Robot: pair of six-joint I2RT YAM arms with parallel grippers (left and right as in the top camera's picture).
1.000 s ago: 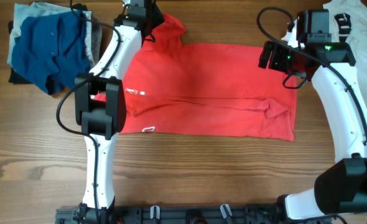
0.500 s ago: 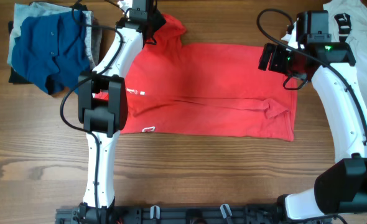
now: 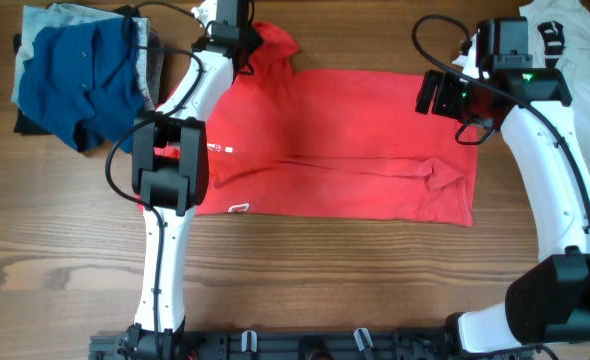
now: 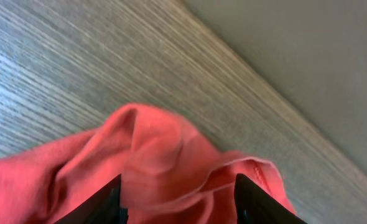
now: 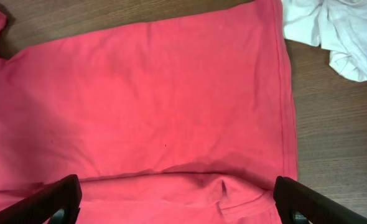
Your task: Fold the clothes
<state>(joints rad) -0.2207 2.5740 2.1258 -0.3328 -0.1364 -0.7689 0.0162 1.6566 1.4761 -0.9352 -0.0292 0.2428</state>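
Note:
A red T-shirt (image 3: pixel 345 140) lies spread across the middle of the table, its near long edge folded up over the body. At the far left corner, my left gripper (image 3: pixel 237 42) sits over the shirt's bunched sleeve (image 3: pixel 275 45). In the left wrist view its jaws (image 4: pixel 180 202) stand apart with the rumpled red sleeve (image 4: pixel 158 155) between them. Over the shirt's right end, my right gripper (image 3: pixel 453 98) hangs wide open. In the right wrist view that gripper (image 5: pixel 180 205) has the fold line and hem (image 5: pixel 252 186) beneath it. It holds nothing.
A white garment (image 3: pixel 565 45) with black marking lies at the far right, and its edge shows in the right wrist view (image 5: pixel 333 34). A pile with a blue shirt (image 3: pixel 80 80) on top sits at the far left. Bare wooden table (image 3: pixel 305 270) runs along the near side.
The left arm's elbow has swung a little to the right while its gripper stayed at the sleeve. The right arm and the shirt body have not moved.

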